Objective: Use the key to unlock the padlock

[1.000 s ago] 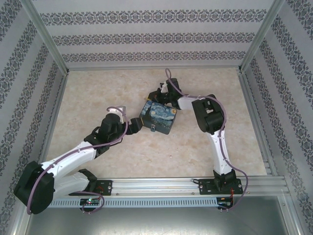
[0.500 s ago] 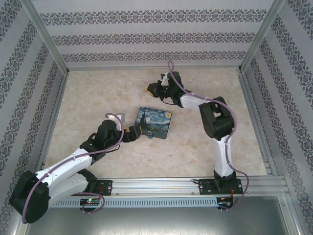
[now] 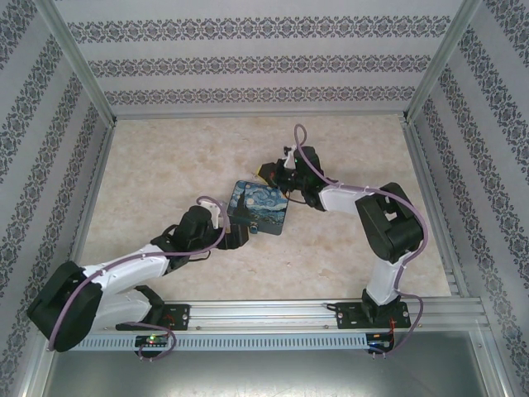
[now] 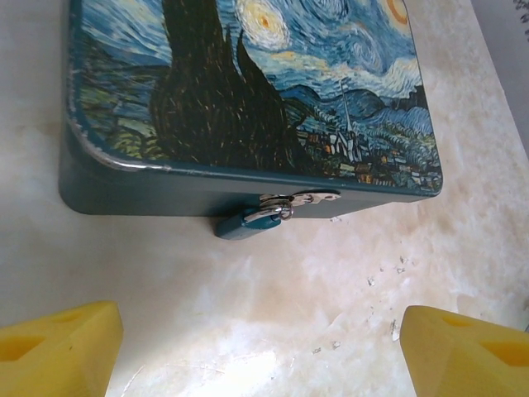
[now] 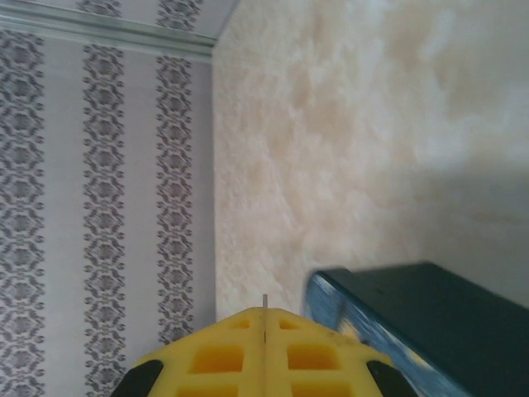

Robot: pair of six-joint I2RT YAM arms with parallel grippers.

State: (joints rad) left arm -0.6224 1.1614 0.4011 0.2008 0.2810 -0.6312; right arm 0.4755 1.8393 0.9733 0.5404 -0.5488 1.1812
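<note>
On the near wall of the night-sky box (image 4: 289, 83), the small padlock (image 4: 250, 222) hangs from a silver hasp (image 4: 302, 198), its body slanting toward 8 o'clock onto the marble table (image 4: 248, 306). Bare tabletop lies between it and the left gripper (image 4: 264, 339), whose yellow fingers stand wide apart, holding nothing. Seen from above, that gripper sits at the box's 7 o'clock and the right gripper (image 3: 267, 173) at its 12 o'clock, fingers pressed together.
</note>
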